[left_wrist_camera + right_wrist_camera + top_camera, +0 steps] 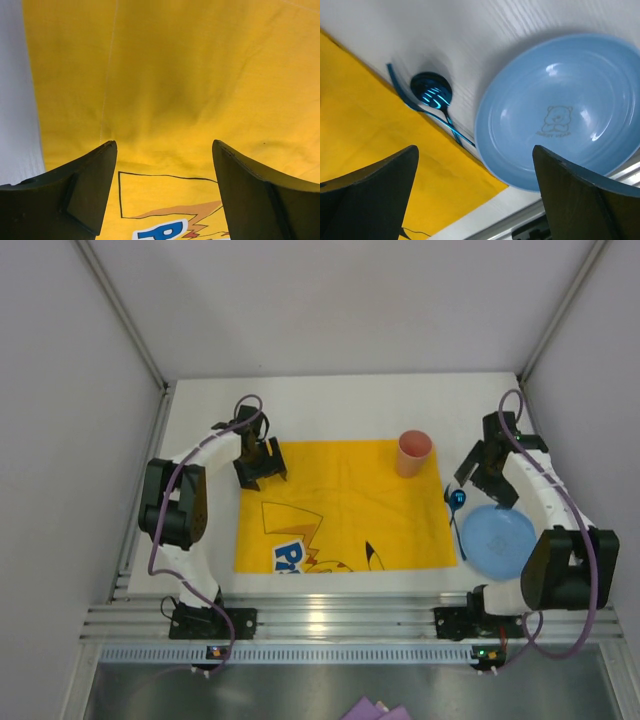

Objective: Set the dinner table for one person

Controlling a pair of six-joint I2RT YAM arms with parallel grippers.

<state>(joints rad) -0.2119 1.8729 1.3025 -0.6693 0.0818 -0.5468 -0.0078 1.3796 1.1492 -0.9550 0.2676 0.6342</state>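
Top external view gives us the white tabletop [330, 405] filling the space between the side walls. A yellow cartoon-printed placemat [340, 505] is spread flat across its middle, close to the near edge. A pink cup [413, 453] stands upright on the far right corner of the placemat. A light blue plate [497, 538] lies on the bare tabletop just to the right of the mat, toward the near right. From the right wrist we see a small bear printed in its centre and its rim meeting the mat's right edge; we cannot tell whether it overlaps the cloth. A shiny dark blue spoon [457, 502] lies along that same edge. Its bowl is on the far side and its thin handle runs toward the plate's rim. The left tool [266, 478] hangs over the far left corner of the placemat. Its fingers are spread apart with only yellow cloth and part of the printed drawing showing between them. The right tool [487, 485] is above the right side, just beyond the spoon and the plate. Its fingers are wide apart and hold nothing.
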